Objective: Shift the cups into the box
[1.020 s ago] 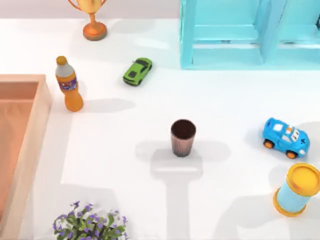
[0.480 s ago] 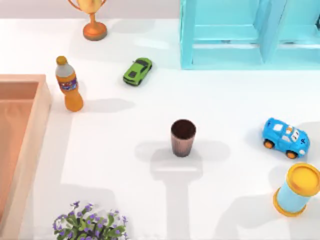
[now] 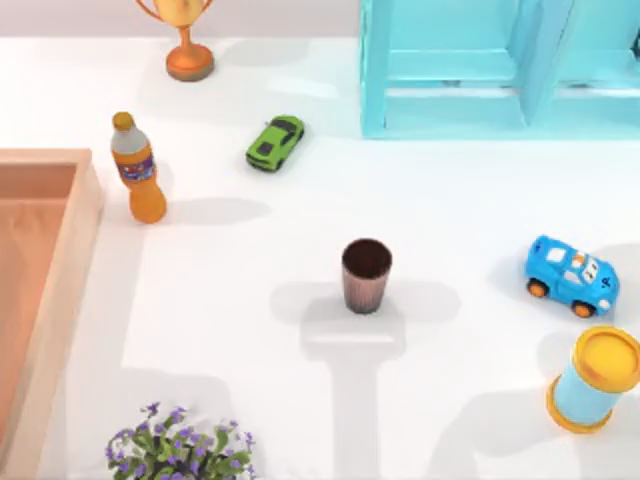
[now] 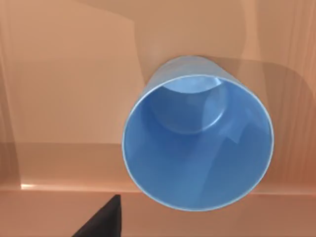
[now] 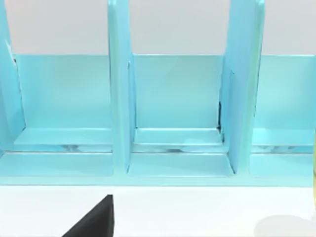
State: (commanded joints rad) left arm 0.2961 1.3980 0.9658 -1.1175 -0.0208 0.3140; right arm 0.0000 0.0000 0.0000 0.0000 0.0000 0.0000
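The dark reddish-brown ribbed cup (image 3: 366,275) stands upright near the middle of the table, with no gripper near it. The light tan-orange wooden box (image 3: 62,262) lies along the table's left edge. In the left wrist view the light blue cup (image 4: 197,140) stands upright on the box floor (image 4: 69,89), seen from above. One dark fingertip (image 4: 101,219) of my open left gripper shows beside the cup and apart from it. My right arm is parked, its dark fingertip (image 5: 96,219) facing the turquoise shelf unit (image 5: 158,113).
An orange soda bottle (image 3: 137,168) stands just right of the box. A green toy car (image 3: 275,142), a trophy (image 3: 186,40), the turquoise shelf unit (image 3: 480,70), a blue toy car (image 3: 571,276), a light-blue cylinder with yellow ends (image 3: 595,380) and a flowering plant (image 3: 180,448) ring the table.
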